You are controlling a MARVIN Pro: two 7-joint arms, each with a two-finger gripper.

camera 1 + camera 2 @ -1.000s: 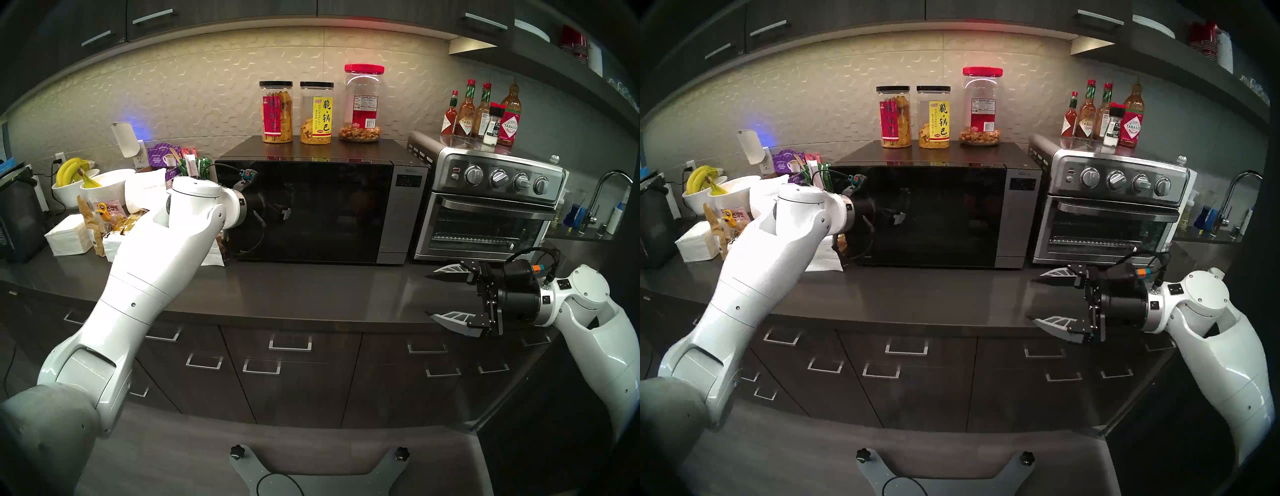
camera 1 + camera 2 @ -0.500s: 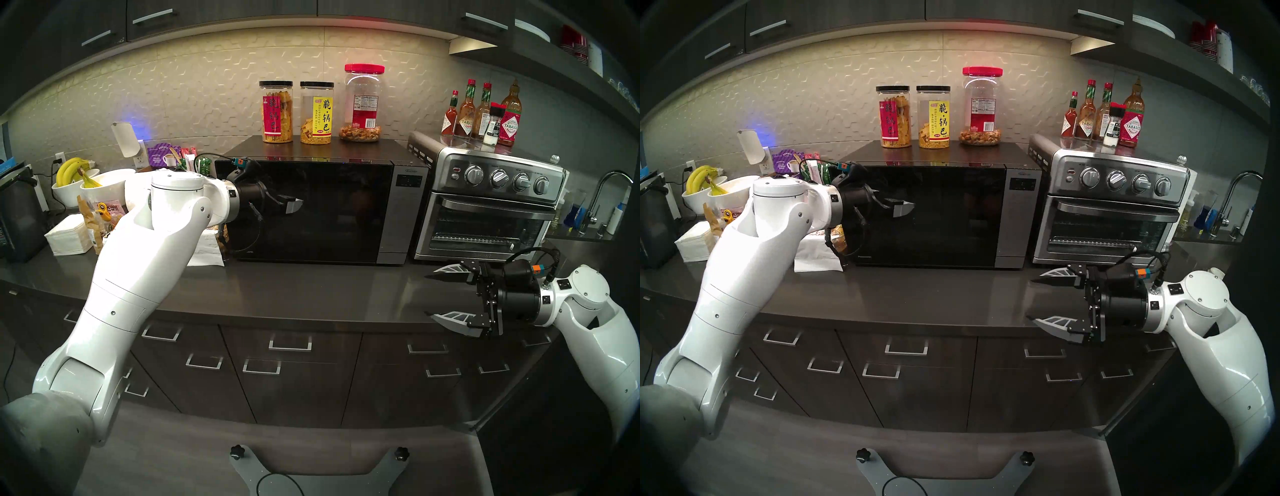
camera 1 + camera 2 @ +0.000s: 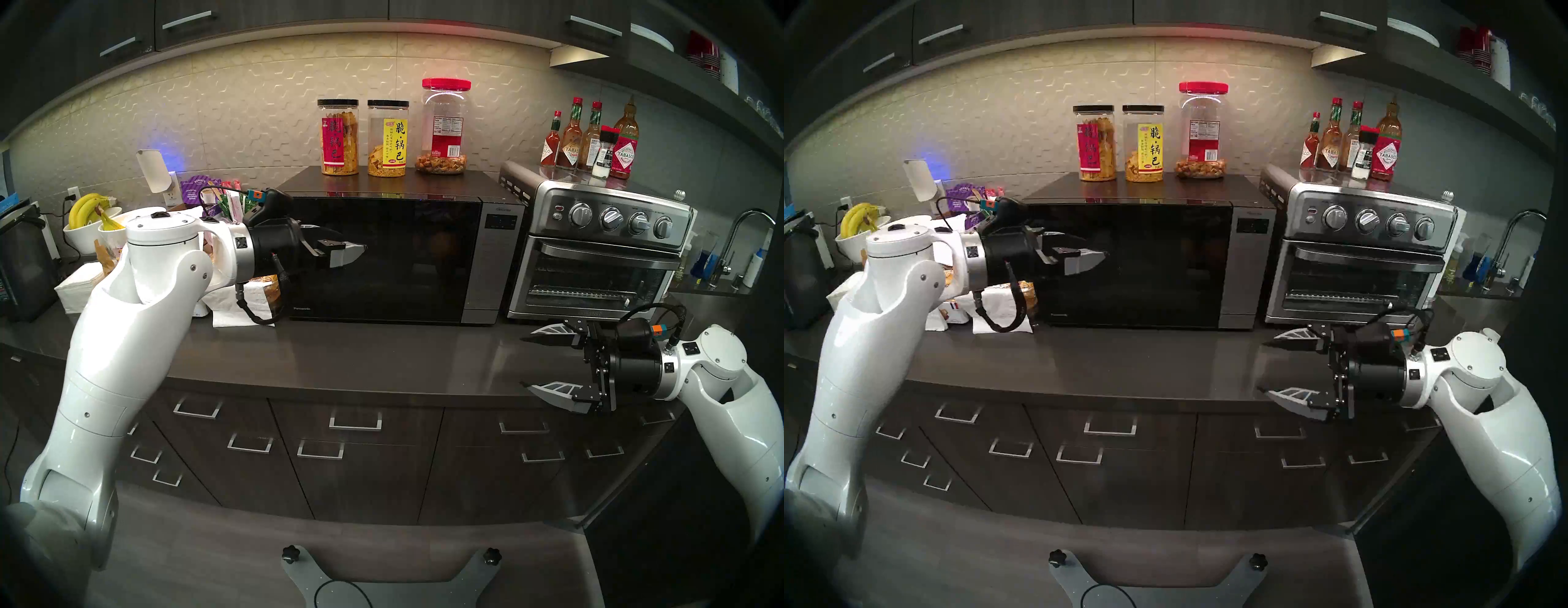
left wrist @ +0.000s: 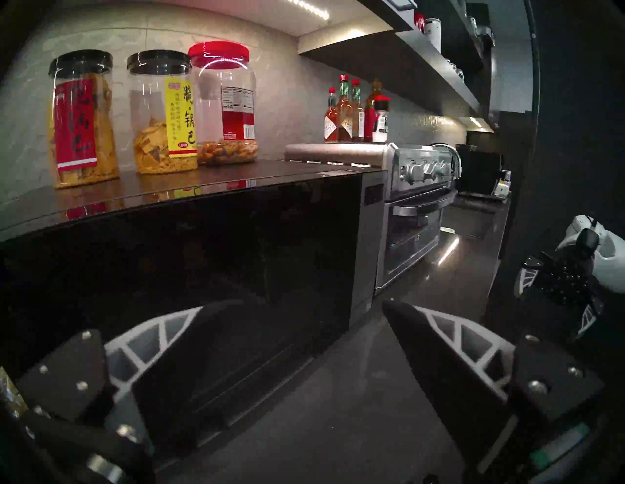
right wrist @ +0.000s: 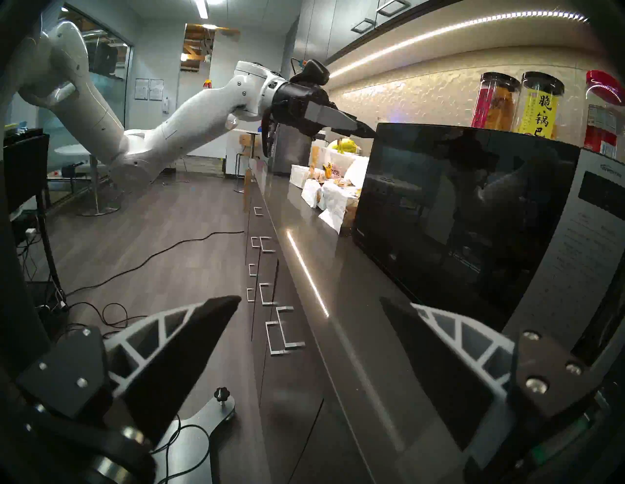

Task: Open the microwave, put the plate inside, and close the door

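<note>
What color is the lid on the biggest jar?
Red lid on the biggest jar, clearest in the left wrist view.

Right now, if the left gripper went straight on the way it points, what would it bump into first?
Most likely the microwave door, hit at a slant: the left gripper aims across its dark glass. Depth is hard to judge.

Left gripper (image 4: 301, 314) hangs wide apart and empty before the microwave (image 4: 189, 263), door (image 4: 169, 287) flush, three jars (image 4: 162, 111) on top.
</note>
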